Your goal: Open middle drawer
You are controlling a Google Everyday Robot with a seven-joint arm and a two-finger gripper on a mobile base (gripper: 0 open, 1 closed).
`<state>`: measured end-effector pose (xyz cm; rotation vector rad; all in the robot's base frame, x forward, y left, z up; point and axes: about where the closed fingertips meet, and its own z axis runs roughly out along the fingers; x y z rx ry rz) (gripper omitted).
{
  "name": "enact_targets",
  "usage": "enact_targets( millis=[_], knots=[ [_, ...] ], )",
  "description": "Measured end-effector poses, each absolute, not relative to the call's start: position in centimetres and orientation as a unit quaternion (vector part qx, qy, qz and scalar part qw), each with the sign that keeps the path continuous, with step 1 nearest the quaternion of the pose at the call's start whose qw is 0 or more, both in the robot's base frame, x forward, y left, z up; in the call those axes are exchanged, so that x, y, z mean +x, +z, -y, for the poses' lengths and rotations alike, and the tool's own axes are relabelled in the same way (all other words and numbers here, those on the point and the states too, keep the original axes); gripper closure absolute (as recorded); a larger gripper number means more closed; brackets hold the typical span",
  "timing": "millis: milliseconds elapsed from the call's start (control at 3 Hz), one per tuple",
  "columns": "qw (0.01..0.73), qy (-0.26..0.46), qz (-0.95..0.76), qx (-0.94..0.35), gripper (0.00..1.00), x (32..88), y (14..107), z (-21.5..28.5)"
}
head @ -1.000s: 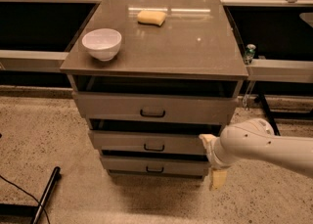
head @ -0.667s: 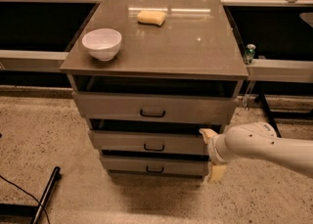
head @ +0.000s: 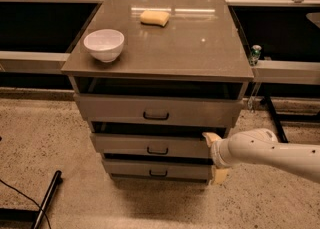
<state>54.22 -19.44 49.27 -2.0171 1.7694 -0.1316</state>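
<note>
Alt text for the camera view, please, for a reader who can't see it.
The robot's tool sits at the right end of the middle drawer of a grey-brown three-drawer cabinet, fingers spread, away from the drawer's dark pull handle. A white bowl and a yellow sponge rest on top of it.

We see a smooth, rounded white arm (head: 272, 154) dotted with small dark specks, thickening to a ringed cuff, and its tool (head: 215, 156), at the right end of the middle drawer (head: 150, 145), ends in two pale yellow fingers (head: 212, 137) set well apart.
</note>
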Motion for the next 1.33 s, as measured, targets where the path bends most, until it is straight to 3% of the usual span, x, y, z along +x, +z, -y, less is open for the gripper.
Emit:
enact_targets(
  millis=[1000, 1333],
  knots=[
    [0.255, -0.011, -0.635, -0.729, 0.0, 60.7, 42.0, 18.6],
    [0.256, -0.011, -0.635, -0.729, 0.19, 60.9, 42.0, 18.6]
  ],
)
